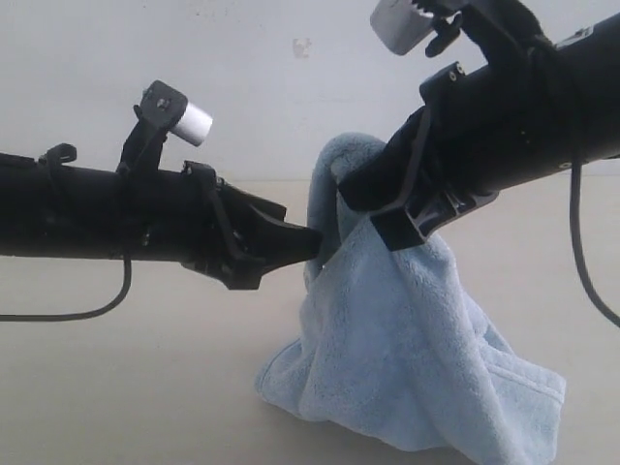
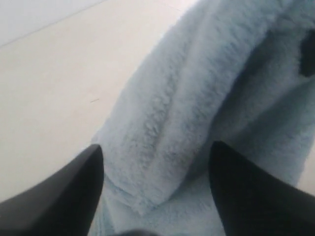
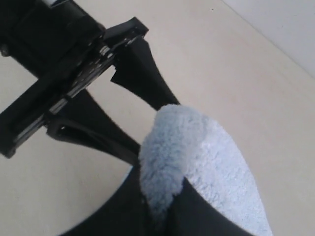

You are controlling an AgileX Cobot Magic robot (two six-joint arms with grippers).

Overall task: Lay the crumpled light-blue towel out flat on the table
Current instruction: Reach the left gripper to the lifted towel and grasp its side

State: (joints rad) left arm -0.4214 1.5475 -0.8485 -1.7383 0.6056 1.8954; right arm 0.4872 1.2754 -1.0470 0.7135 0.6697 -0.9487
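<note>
Exterior view: towel [image 1: 407, 349] pinched in right gripper [image 3: 162, 209], base on table [image 1: 145, 387] (left gripper [image 1: 308, 240] fingers apart)

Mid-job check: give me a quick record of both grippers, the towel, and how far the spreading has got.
towel: bunched; upper part lifted, lower part resting on the table
right gripper: shut on the towel's raised fold, holding it up
left gripper: open, fingers either side of a hanging fold, not closed on it
spread state: not yet flat; the towel hangs in folds
</note>
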